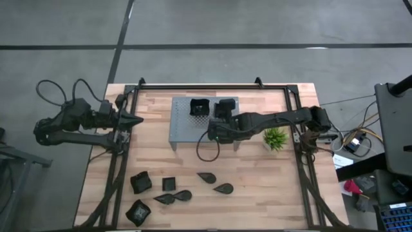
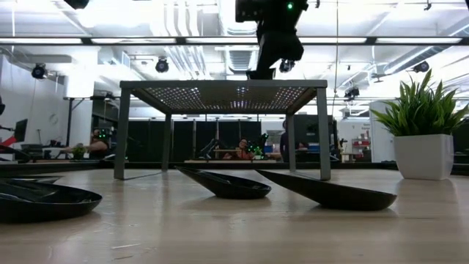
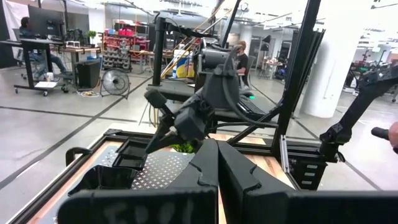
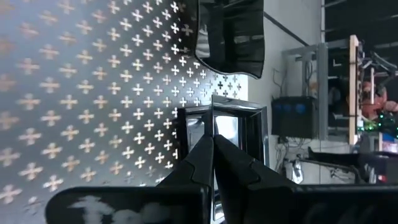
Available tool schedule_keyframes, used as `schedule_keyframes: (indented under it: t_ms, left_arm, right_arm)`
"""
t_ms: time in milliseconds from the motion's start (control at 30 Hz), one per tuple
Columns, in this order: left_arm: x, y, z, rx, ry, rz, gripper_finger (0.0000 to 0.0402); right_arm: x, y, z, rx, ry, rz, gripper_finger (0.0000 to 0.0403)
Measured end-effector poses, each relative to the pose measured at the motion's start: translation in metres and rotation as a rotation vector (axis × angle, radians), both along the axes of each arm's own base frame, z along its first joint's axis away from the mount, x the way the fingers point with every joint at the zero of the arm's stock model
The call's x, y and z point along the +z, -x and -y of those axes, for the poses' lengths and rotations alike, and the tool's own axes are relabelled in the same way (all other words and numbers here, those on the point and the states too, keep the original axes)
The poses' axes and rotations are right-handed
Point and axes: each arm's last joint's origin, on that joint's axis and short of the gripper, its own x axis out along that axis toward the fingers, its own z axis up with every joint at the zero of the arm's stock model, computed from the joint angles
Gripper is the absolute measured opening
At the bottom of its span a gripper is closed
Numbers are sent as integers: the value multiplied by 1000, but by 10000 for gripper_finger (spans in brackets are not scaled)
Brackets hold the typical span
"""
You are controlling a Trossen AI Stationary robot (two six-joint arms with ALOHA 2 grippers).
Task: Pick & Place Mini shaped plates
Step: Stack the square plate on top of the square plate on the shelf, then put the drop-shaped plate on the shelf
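Now the right gripper [image 1: 214,133], fingers pinched together and holding a small square plate by its wall, hangs over the grey rack [image 1: 183,132] beside another square plate [image 1: 199,107]; descend before opening; remaining plates [image 1: 207,177] lie near.

A grey concrete floor [image 1: 206,32], crossed by dark seam lines, surrounds the pale wooden worktop [image 1: 257,180]. Long ceiling light strips [image 2: 110,40] and exposed ducts run overhead. White columns [image 3: 339,56], a floor fan [image 3: 116,81] and cluttered desks [image 3: 37,46] fill the open hall, where seated people [image 2: 242,150] work at distant benches.
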Motion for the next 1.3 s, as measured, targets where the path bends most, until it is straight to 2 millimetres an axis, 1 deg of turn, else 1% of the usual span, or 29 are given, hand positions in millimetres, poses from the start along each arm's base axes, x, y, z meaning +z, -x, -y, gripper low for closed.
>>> schedule_keyframes:
  t_ms: [333, 600, 733, 967, 1133, 1300]
  left_arm:
    - [0, 0, 0, 0, 0, 0, 0]
    - [0, 0, 0, 0, 0, 0, 0]
    - [0, 0, 0, 0, 0, 0, 0]
    - [0, 0, 0, 0, 0, 0, 0]
    - [0, 0, 0, 0, 0, 0, 0]
    - [0, 0, 0, 0, 0, 0, 0]
  right_arm:
    - [-10, 1, 8, -7, 9, -27, 8]
    - [-7, 0, 8, -3, 11, -7, 10]
    - [-8, -1, 9, -7, 12, -8, 28]
    - [-7, 0, 8, -4, 20, -5, 79]
    - [2, 0, -5, 6, 9, 48, 100]
    - [14, -2, -22, -7, -32, 156, 100]
